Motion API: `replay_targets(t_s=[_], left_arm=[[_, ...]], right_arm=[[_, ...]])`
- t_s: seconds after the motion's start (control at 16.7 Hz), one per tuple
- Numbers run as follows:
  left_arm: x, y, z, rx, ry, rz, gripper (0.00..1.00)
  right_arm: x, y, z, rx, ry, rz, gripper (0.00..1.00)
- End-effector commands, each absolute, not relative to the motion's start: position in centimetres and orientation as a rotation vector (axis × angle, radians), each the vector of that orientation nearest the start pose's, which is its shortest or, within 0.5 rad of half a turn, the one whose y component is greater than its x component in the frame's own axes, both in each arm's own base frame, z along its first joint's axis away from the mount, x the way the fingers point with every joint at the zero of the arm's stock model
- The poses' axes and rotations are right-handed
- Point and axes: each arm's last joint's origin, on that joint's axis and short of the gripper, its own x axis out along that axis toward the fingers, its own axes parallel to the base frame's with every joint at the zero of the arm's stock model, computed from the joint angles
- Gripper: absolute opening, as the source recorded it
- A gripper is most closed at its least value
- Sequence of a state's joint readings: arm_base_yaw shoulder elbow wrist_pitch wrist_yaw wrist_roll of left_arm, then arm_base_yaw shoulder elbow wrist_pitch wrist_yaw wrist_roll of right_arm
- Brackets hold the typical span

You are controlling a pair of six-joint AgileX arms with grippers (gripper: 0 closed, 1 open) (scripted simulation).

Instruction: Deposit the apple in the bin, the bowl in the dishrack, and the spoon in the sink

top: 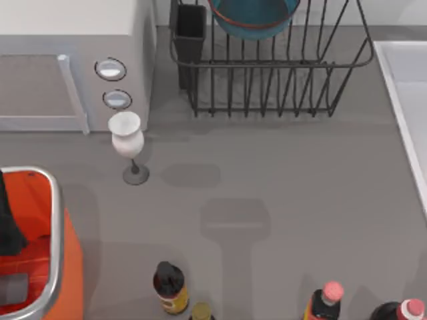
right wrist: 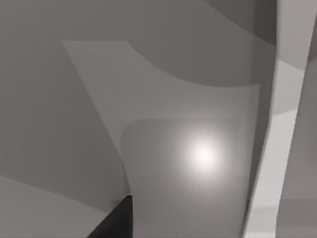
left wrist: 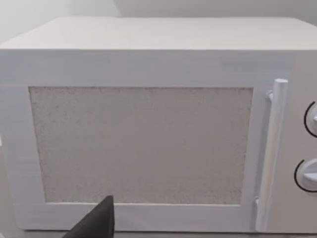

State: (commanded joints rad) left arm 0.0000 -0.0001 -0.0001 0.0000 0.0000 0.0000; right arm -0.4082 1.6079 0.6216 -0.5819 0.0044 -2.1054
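I see the wide round blue bowl (top: 253,19) with its reddish-brown rim sitting in the black wire dishrack (top: 280,80) at the counter's far edge. My left arm hangs over the orange, silver-rimmed bin (top: 57,220). I cannot tell either claw's opening.

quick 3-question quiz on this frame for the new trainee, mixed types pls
1. True or false: the bowl sits in the dishrack.
2. What stands just in front of the microwave? A) bottle B) white goblet C) spoon
3. Fill in: the orange bin is at the table's ____ side in the top view.

Key: 1 true; 2 B, the white goblet; 3 left.
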Motion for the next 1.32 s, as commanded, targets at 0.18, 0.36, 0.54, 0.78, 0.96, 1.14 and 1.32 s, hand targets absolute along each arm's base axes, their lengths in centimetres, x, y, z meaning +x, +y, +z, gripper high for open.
replay_targets(t_s=[0.18, 0.36, 0.54, 0.78, 0.96, 1.14, 1.32], left_arm=[[10.6, -0.1, 16.0, 0.0, 0.0, 0.0, 1.0], [10.6, -0.1, 16.0, 0.0, 0.0, 0.0, 1.0], [10.6, -0.1, 16.0, 0.0, 0.0, 0.0, 1.0], [10.6, -0.1, 16.0, 0.0, 0.0, 0.0, 1.0], [10.6, -0.1, 16.0, 0.0, 0.0, 0.0, 1.0], [10.6, -0.1, 16.0, 0.0, 0.0, 0.0, 1.0], [10.6, -0.1, 16.0, 0.0, 0.0, 0.0, 1.0]], right_arm=[[20.3, -8.8, 9.3, -1.306, 1.15, 1.299, 0.4], [20.3, -8.8, 9.3, -1.306, 1.15, 1.299, 0.17], [20.3, -8.8, 9.3, -1.306, 1.15, 1.299, 0.0], [20.3, -8.8, 9.3, -1.306, 1.15, 1.299, 0.0], [20.3, -8.8, 9.3, -1.306, 1.15, 1.299, 0.0], [20.5, -8.8, 11.8, -1.313, 1.194, 1.254, 0.0], [20.9, -9.0, 14.0, -1.318, 1.191, 1.256, 0.0]])
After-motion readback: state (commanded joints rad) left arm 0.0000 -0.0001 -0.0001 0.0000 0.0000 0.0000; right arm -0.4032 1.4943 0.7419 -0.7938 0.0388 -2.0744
